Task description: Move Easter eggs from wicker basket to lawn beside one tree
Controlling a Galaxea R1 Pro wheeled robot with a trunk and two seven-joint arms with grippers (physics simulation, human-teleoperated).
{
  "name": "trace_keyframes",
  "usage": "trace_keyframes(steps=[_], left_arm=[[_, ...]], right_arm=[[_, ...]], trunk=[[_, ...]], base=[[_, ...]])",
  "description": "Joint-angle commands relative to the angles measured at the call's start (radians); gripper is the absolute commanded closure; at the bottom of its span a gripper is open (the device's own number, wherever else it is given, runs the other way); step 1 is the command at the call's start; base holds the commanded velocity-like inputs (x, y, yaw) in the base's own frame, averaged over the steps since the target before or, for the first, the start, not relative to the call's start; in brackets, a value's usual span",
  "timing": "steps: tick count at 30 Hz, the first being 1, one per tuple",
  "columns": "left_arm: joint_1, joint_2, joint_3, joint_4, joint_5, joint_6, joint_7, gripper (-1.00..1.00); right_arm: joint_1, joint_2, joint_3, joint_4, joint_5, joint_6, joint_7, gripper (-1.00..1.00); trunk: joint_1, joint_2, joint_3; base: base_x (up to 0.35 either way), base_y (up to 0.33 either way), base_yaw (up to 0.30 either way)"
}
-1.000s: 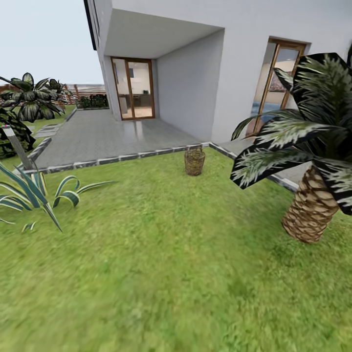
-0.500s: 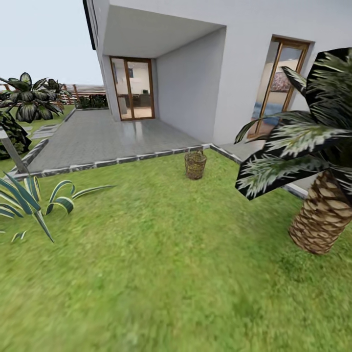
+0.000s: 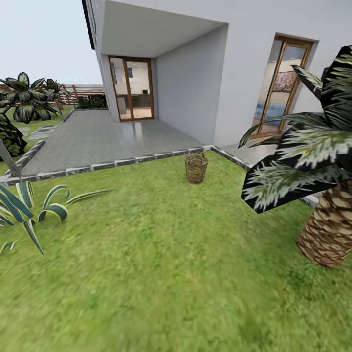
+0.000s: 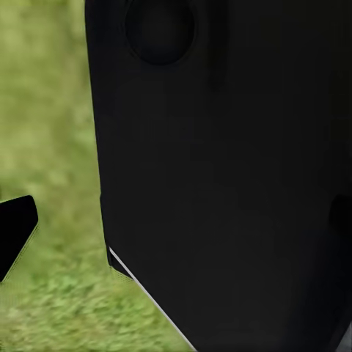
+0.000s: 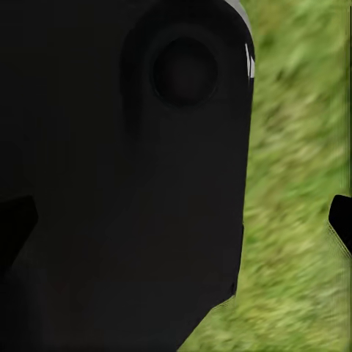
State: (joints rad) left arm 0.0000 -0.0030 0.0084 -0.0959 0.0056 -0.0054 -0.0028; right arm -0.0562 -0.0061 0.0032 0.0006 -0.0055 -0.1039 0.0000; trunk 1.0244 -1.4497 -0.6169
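The wicker basket (image 3: 196, 168) stands on the lawn (image 3: 161, 254) near the corner of the paved terrace, some way ahead in the head view. Its brown open weave hides the Easter eggs from here. At the left edge a garden lamp shows a pale grey slanted post (image 3: 9, 159). In the left wrist view my left gripper (image 4: 176, 224) hangs over grass beside a dark part of my own body, fingertips far apart with nothing between them. My right gripper (image 5: 176, 220) looks the same in the right wrist view, open and empty.
A palm with a scaly brown trunk (image 3: 328, 235) and broad dark fronds stands close on the right. A striped spiky plant (image 3: 34, 205) grows on the left. The grey paved terrace (image 3: 102, 139) and white house wall (image 3: 190, 93) lie beyond the basket.
The whole head view has shifted as I roll forward: the basket sits slightly lower and nearer, the palm has slid right and the spiky plant left.
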Motion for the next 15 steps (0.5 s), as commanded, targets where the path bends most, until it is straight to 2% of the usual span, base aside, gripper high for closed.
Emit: trace_keyframes(steps=[1, 15], left_arm=[[0.000, 0.000, 0.001, -0.001, 0.001, 0.000, 0.000, -1.00], [0.000, 0.000, 0.001, -0.001, 0.001, 0.000, 0.000, -1.00]], right_arm=[[-0.001, 0.000, 0.001, 0.001, -0.001, -0.003, 0.000, -1.00], [-0.001, 0.000, 0.000, 0.001, -0.001, -0.003, 0.000, -1.00]], trunk=[[0.001, 0.000, -0.001], [0.001, 0.000, -0.001]], base=[[0.332, 0.000, 0.000], [0.331, 0.000, 0.000]])
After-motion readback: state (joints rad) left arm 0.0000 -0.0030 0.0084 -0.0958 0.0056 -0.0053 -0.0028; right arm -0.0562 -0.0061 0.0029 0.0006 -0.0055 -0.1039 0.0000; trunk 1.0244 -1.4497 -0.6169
